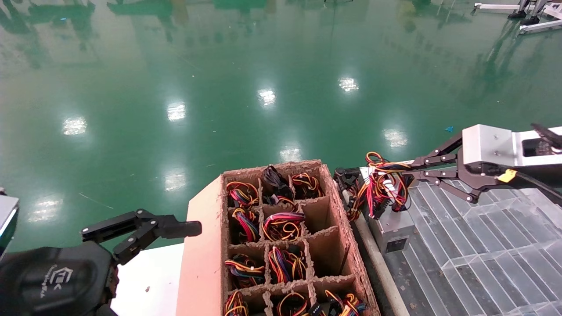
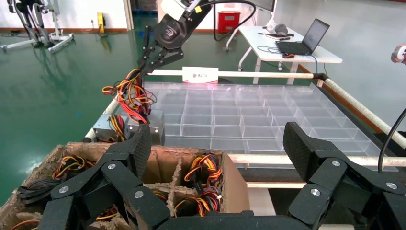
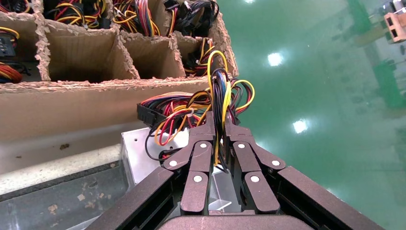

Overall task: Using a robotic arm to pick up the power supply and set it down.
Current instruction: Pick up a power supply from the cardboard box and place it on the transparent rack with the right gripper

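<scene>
Grey power supply [image 1: 392, 231] sits on the clear tray, its wires in our right hand [image 1: 386, 175], pinched shut; our left hand [image 1: 193, 228] (logo unreadable) idles wide beside the cardboard box [image 1: 202, 245].

The grey power supply [image 1: 392, 229] rests on the clear divided tray, its coloured wire bundle [image 1: 383, 186] pinched upward.
</scene>
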`<control>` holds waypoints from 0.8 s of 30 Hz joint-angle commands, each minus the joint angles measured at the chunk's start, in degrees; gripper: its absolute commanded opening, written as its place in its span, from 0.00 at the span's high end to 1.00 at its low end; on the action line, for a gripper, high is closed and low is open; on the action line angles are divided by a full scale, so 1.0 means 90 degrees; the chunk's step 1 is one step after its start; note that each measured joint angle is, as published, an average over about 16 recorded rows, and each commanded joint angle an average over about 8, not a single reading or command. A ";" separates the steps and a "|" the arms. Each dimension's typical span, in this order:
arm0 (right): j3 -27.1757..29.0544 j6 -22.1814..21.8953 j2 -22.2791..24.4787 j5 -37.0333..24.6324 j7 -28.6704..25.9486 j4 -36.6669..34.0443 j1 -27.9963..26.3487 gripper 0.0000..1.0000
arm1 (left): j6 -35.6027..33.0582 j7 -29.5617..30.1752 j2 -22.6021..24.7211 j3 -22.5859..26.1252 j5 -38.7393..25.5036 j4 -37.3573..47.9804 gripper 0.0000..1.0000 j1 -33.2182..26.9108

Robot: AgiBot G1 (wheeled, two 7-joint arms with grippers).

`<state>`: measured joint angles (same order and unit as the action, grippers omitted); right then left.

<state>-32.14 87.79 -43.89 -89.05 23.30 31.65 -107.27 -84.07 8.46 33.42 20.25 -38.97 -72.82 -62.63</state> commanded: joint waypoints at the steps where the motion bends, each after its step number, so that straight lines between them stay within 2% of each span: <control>1: -0.0022 -0.0032 -0.0054 -0.0025 0.0052 -0.0092 -0.0014 1.00 | 0.0000 0.0000 0.0000 0.0000 0.0000 0.0000 0.00 0.0000; 24: -0.0139 -0.0283 -0.0281 -0.0215 0.1048 -0.1699 -0.0100 1.00 | 0.0001 -0.0001 -0.0001 0.0002 0.0002 0.0000 0.00 -0.0001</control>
<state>-33.41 85.24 -46.41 -91.02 32.68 16.46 -108.22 -84.06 8.45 33.42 20.27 -38.96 -72.82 -62.63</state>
